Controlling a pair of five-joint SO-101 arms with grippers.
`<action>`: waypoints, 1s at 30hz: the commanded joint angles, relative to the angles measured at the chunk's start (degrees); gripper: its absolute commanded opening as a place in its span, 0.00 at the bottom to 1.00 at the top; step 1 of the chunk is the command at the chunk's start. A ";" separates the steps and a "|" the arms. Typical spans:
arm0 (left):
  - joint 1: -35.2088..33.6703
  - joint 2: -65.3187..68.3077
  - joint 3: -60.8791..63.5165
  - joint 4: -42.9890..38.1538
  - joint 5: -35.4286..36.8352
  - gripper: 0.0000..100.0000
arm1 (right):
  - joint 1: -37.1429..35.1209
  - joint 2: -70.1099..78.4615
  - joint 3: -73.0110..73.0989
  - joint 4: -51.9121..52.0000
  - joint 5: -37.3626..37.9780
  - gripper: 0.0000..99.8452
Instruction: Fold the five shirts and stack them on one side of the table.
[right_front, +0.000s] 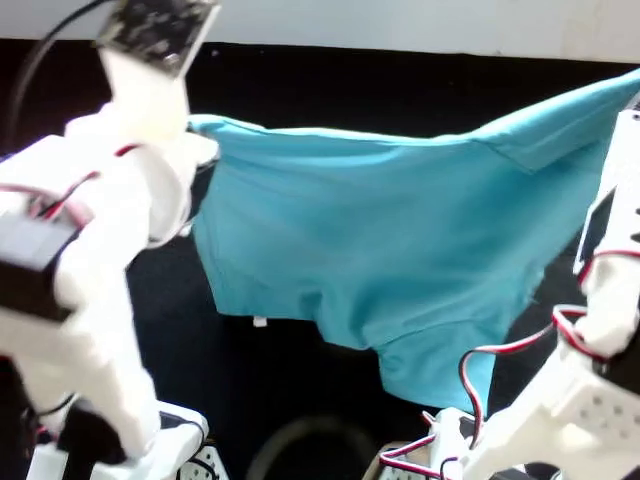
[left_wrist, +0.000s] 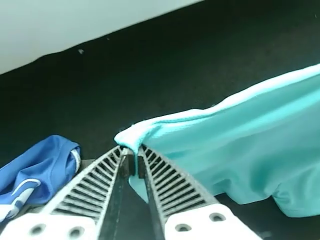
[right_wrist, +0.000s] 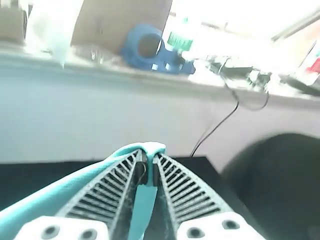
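Teal shirt (right_front: 400, 250) hangs spread, creased, pinched by left end effector (left_wrist: 131, 154) and right end effector (right_wrist: 149, 156).

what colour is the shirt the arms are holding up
The shirt is plain teal, best seen in the high view.

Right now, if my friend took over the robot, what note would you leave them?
Left gripper: shut on one edge of the teal shirt.
Right gripper: shut on another edge.
The shirt hangs spread between both arms above the black table. A blue garment lies crumpled on the table.
Done: teal shirt lifted, not yet folded.
Left: fold it, fold the blue one, stack them.
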 joint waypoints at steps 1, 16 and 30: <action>-1.89 -4.79 0.13 0.35 0.26 0.01 | 0.75 -1.54 -6.29 0.13 -0.53 0.01; -1.89 -17.01 8.92 0.35 0.44 0.01 | 0.40 -1.89 -28.00 7.87 -0.53 0.01; -1.89 -30.81 13.49 0.35 0.44 0.01 | 0.31 -1.89 -35.82 15.34 -0.62 0.01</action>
